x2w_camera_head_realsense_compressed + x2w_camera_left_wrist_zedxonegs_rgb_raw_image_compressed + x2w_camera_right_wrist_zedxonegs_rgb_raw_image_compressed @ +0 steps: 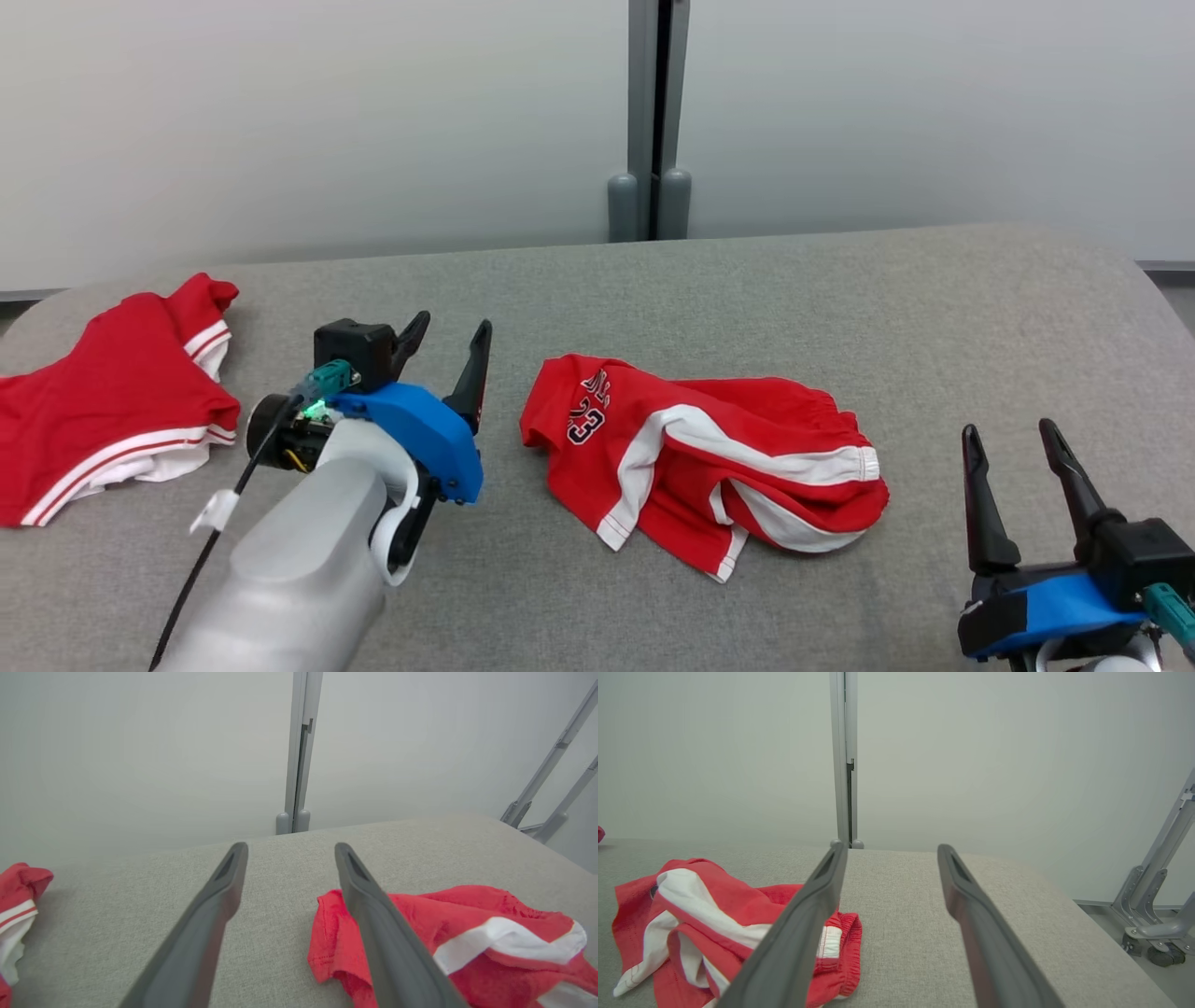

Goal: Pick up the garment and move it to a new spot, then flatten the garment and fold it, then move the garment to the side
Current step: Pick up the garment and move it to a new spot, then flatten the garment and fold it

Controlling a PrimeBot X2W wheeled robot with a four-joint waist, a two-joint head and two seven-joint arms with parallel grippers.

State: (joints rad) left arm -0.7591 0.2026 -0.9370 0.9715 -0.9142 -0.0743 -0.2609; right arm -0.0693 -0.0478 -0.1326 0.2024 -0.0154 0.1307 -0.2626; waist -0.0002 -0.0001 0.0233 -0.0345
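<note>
Crumpled red shorts with white stripes (700,457) lie unheld in the middle of the grey cloth-covered counter (840,299). The left gripper (455,325), jaws spread, sits just beside their left end. The right gripper (1009,429), jaws spread, is at the near-right corner. Flattening probably next: pinch opposite hems, pull evenly. A second red garment (112,401) at the left edge is no obstacle.

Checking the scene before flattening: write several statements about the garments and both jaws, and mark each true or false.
1. The red shorts lie crumpled on the grey table. True.
2. The left jaws are shut on the shorts. False: they stand open, holding nothing.
3. A second red garment lies at the table's left end. True.
4. The right jaws touch the shorts. False: they stand open, apart from them, to the right.
5. The shorts bear the number 45. False: it reads 23.
</note>
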